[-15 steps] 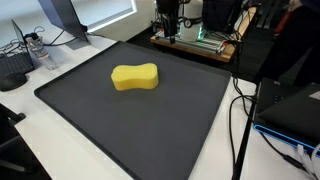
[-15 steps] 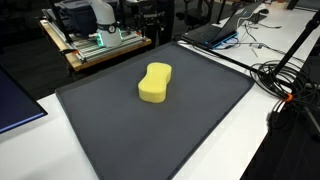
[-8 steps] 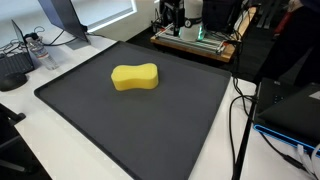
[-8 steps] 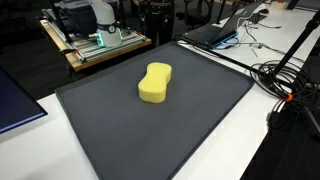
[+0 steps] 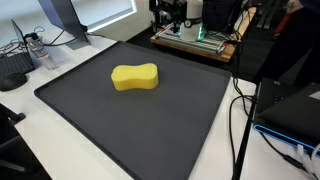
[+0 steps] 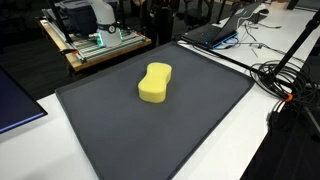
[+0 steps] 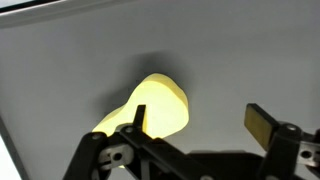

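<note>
A white table (image 5: 62, 135) carries a large dark grey mat (image 5: 150, 125), which lies flat and covers most of the surface, leaving bare white strips along its edges in both exterior views. A yellow sponge (image 5: 135, 77), waisted in the middle, lies flat on the mat toward its middle, well apart from every edge. Black cables (image 6: 285, 85) trail over the bare strip beside one side edge of the mat. A laptop (image 6: 215, 32) sits near a far corner. A wooden board (image 5: 195, 44) stands just beyond the mat's far edge; whether it rests on this table cannot be told.
</note>
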Controlling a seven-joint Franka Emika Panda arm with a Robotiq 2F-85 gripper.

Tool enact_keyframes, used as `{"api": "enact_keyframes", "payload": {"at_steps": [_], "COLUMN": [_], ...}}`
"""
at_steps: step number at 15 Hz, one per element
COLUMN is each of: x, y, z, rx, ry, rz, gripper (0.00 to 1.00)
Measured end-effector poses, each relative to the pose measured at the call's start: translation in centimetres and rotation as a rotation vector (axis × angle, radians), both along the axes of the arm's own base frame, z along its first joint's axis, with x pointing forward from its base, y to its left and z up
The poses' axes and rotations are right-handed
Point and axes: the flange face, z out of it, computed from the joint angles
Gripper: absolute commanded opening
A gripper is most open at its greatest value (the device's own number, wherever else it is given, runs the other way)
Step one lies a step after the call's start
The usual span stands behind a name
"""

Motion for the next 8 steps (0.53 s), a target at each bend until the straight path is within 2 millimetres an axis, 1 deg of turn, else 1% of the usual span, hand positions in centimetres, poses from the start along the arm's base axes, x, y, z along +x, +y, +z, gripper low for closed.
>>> {"api": "enact_keyframes", "payload": {"at_steps": [8], "x": [0.61], "y": [0.29], "z": [0.01], "rx": [0.013], "ry": [0.002], "rz": [0.020], "gripper": [1.00]}}
